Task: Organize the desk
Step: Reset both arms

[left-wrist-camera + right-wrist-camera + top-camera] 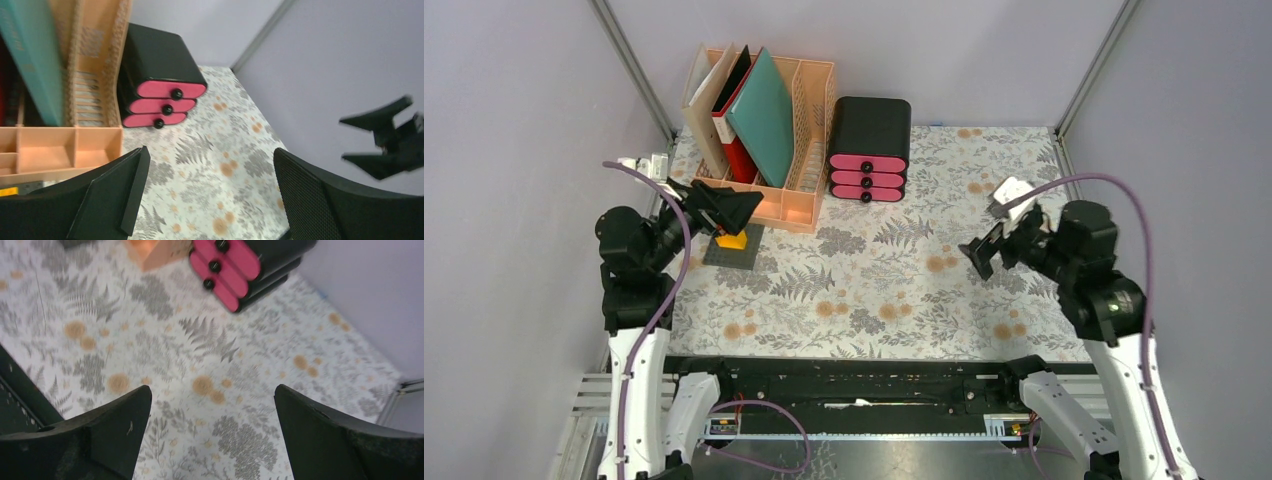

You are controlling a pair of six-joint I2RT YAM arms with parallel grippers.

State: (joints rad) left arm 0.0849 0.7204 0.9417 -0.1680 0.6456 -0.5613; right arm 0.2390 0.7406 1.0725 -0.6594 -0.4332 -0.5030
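The desk is spread from the left wall to the right wall, and it is edged at the far corners by slanting metal posts. At the left edge, the left gripper is seen released, with its jaws wide and nothing between them. It is raised high over the desk, clear of an orange file rack and a yellow block lying on a dark grey pad. The far left is taken up by the rack, in which beige, red and teal folders are stood. Just to its right, a black drawer box with pink fronts is set at the far edge. A broad stretch of bare cloth is seen between the arms. The right gripper is likewise spread and empty, raised over the cloth near the right wall.
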